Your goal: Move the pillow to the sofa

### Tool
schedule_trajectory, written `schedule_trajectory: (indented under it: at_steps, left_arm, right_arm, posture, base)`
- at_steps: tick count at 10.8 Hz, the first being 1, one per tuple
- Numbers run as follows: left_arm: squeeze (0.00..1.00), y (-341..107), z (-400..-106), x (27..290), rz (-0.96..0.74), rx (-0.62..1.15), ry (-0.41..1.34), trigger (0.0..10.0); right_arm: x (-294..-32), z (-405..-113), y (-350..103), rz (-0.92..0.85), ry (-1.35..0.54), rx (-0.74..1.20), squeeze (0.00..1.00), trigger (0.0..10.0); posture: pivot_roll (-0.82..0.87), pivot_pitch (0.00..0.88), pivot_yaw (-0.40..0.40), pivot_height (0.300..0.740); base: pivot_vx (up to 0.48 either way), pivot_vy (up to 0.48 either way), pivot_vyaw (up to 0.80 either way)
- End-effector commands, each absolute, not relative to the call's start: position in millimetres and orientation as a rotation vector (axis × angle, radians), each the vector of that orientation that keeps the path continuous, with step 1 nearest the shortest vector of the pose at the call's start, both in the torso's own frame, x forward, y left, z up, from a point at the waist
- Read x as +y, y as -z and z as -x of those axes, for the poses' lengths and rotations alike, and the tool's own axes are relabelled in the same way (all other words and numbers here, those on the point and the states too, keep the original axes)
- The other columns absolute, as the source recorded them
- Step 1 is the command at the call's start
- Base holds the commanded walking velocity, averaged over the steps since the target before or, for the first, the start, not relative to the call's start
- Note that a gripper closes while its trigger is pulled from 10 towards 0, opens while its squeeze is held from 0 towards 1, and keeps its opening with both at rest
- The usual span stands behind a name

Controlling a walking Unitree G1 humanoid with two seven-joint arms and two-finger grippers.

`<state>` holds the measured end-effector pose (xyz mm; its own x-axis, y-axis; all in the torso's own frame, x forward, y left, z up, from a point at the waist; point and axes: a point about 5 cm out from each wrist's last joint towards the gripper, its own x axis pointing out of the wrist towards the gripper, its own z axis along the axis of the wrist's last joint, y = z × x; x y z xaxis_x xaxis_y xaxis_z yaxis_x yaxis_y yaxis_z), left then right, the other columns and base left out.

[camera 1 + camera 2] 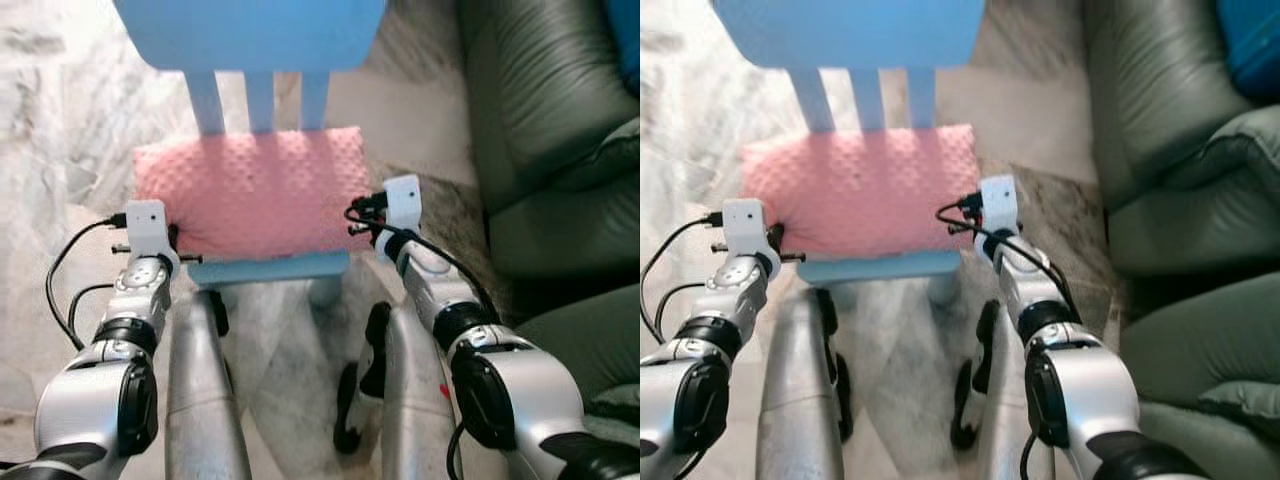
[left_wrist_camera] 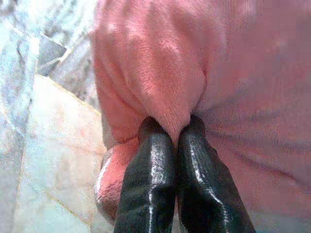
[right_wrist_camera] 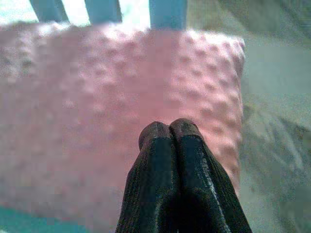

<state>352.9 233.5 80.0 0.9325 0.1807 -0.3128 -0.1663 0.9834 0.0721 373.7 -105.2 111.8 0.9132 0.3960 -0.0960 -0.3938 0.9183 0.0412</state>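
Observation:
A pink dimpled pillow (image 1: pixel 250 190) lies on the seat of a light blue chair (image 1: pixel 270 268), against its slatted back. At the pillow's left end, my left gripper (image 2: pixel 177 128) is shut on a pinched fold of the pink fabric. My right gripper (image 3: pixel 169 128) sits at the pillow's right end, shut, its two black fingers pressed together just over the pillow's top surface with nothing showing between them. The dark green leather sofa (image 1: pixel 540 130) stands to the right of the chair.
The chair's blue backrest (image 1: pixel 250 30) rises just behind the pillow. Marble-patterned floor (image 1: pixel 60 120) surrounds the chair. A blue object (image 1: pixel 1250 40) rests on the sofa at the far right. My own legs (image 1: pixel 205 400) stand close to the chair's front edge.

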Motion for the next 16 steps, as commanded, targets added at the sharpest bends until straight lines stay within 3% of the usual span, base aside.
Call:
schedule_trajectory:
  at_steps: [1,2,3,4,7,16]
  left_arm:
    - [0.0,-80,-352,236,-0.055,0.315,-0.163,0.0]
    - [0.0,-80,-351,235,-0.054,0.312,-0.153,0.0]
    - [0.0,-76,-349,237,-0.058,0.324,-0.152,0.0]
    - [0.0,-71,-345,238,-0.057,0.341,-0.155,0.0]
    - [0.0,-65,-339,241,-0.072,0.356,-0.141,0.0]
    - [0.0,-55,-310,248,-0.075,0.37,-0.079,0.0]
  right_arm:
    - [-111,-368,-102,-0.031,-0.408,0.115,0.0,0.0]
    - [-114,-365,-98,-0.031,-0.412,0.118,0.0,0.0]
    - [-118,-360,-89,0.001,-0.405,0.144,1.0,5.1]
    - [-118,-355,-81,0.047,-0.406,0.164,1.0,10.0]
    - [-113,-352,-73,0.022,-0.419,0.217,1.0,10.0]
    - [-105,-352,-67,0.312,-0.386,0.264,1.0,10.0]
  posture:
    - [0.08,0.187,-0.074,0.532]
    - [0.09,0.186,-0.074,0.532]
    - [0.09,0.194,-0.073,0.532]
    - [0.09,0.213,-0.07,0.532]
    - [0.11,0.264,-0.062,0.532]
    - [0.18,0.413,-0.046,0.532]
  base:
    - [0.0,0.0,0.0]
    - [0.0,0.0,0.0]
    - [0.0,0.0,0.0]
    - [0.0,0.0,0.0]
    - [0.0,0.0,0.0]
    - [0.0,0.0,0.0]
